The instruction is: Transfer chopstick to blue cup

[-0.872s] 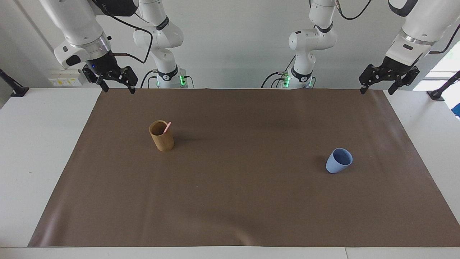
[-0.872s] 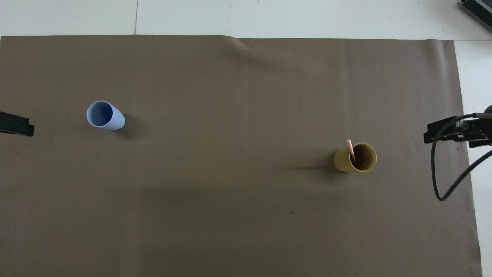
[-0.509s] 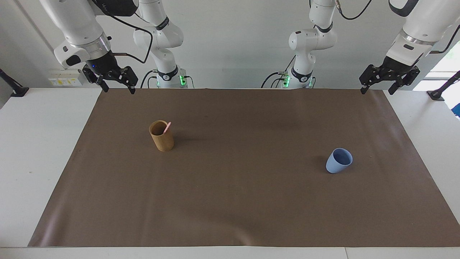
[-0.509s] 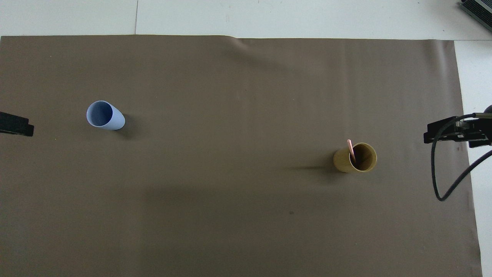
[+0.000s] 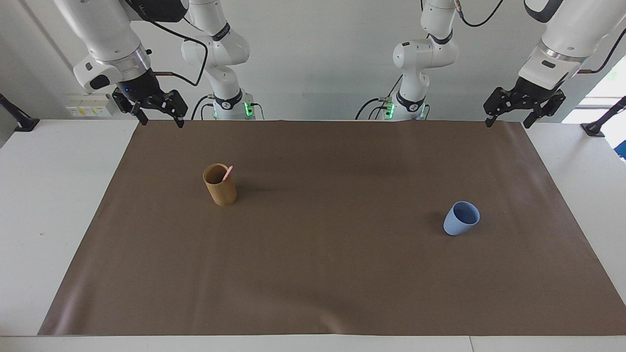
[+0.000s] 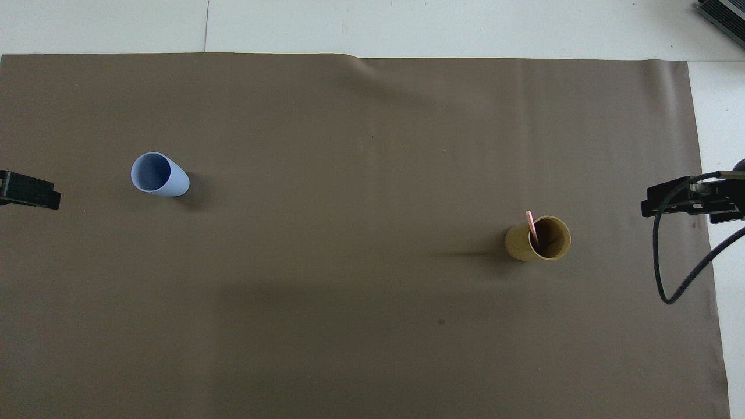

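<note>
One pale-pink chopstick (image 5: 227,173) stands in a tan bamboo-coloured cup (image 5: 221,189) toward the right arm's end of the table; its tip leans over the rim. It also shows in the overhead view (image 6: 531,223). The blue cup (image 5: 460,220) stands upright and empty toward the left arm's end; it shows in the overhead view too (image 6: 159,174). My right gripper (image 5: 163,122) hangs open and empty over the mat's right side, about midway along it. My left gripper (image 5: 506,123) hangs open and empty over the mat's left side, about midway along it.
A brown mat (image 5: 342,274) covers most of the white table (image 5: 44,220). A black cable (image 6: 669,273) loops down from the right arm. The two cups stand far apart on the mat.
My left gripper has shifted slightly toward the middle of the table. The right arm, the cups and the chopstick have not moved.
</note>
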Tool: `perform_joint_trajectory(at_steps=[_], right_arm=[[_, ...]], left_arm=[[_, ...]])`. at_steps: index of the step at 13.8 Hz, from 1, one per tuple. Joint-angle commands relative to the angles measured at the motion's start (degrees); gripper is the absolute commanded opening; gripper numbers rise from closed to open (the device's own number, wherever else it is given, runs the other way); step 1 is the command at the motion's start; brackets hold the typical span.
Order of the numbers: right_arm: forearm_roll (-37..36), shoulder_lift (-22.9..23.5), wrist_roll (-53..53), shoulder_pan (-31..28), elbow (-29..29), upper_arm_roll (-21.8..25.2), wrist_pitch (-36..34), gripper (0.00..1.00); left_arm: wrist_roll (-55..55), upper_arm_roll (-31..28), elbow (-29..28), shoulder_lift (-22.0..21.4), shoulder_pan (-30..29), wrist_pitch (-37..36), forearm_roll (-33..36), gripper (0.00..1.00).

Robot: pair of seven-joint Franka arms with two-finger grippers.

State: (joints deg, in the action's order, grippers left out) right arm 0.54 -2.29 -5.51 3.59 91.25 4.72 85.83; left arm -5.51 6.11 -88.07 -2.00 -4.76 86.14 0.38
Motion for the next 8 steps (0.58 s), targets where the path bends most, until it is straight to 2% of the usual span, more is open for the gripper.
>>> perform_joint_trajectory(at_steps=[1, 8], right_arm=[[-0.89, -0.61, -0.55, -0.34, 0.59, -0.23, 0.22, 1.00], [-0.89, -0.61, -0.55, -0.34, 0.59, -0.15, 0.22, 1.00]], left_arm=[[-0.03, -0.04, -0.61, -0.81, -0.42, -0.36, -0.74, 1.00], [-0.20, 0.04, -2.28, -1.60, -0.08, 0.25, -0.82, 1.00]])
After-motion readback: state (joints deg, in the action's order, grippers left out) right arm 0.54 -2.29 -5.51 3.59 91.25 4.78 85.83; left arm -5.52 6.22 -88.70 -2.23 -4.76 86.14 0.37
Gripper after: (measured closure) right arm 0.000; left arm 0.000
